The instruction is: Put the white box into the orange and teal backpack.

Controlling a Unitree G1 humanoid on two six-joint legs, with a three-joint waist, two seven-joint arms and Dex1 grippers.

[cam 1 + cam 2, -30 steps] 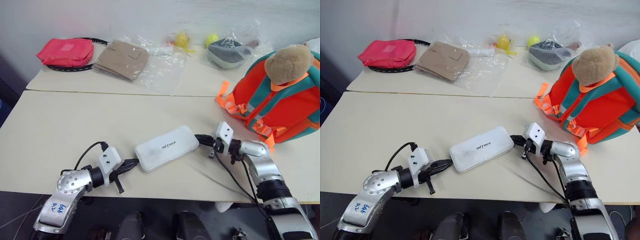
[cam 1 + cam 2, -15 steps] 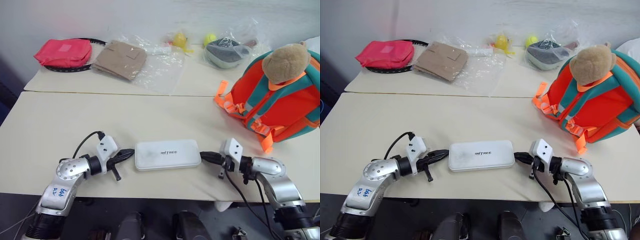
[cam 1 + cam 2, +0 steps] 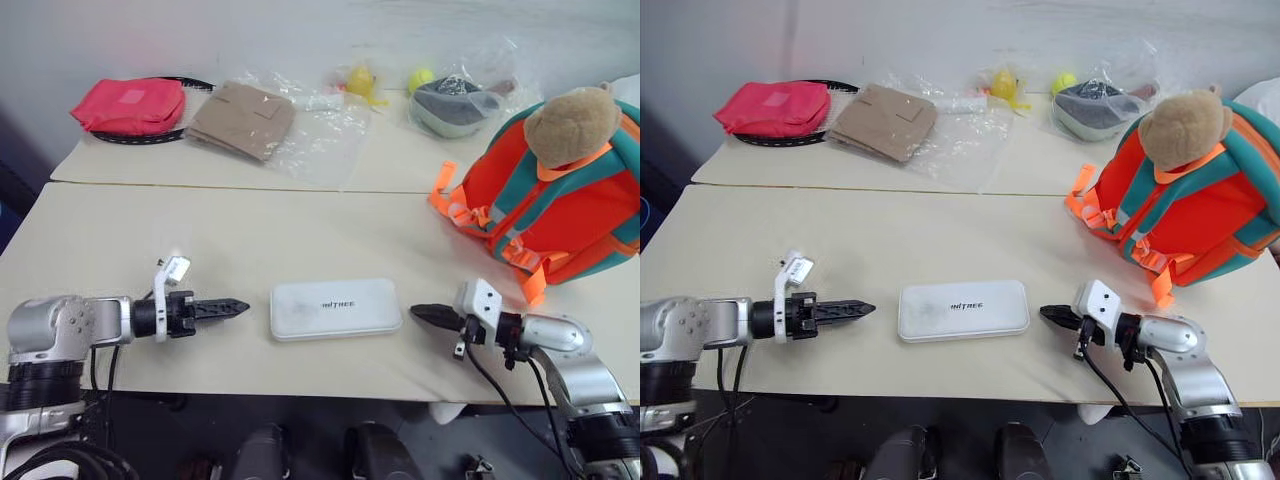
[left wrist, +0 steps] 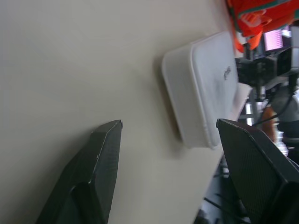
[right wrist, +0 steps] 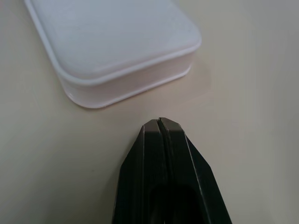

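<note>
Bright, even light from overhead; soft shadows lie under the box (image 3: 335, 308) and backpack (image 3: 560, 205). Plastic bags (image 3: 320, 125) glint. Left wrist view is blurred up close

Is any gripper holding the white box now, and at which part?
No, nothing is held. The white box lies free between the open left gripper and the shut right gripper.

Smooth glossy plastic white box (image 3: 335, 308), matt beige table (image 3: 300, 225), cloth backpack (image 3: 560, 210)
</note>
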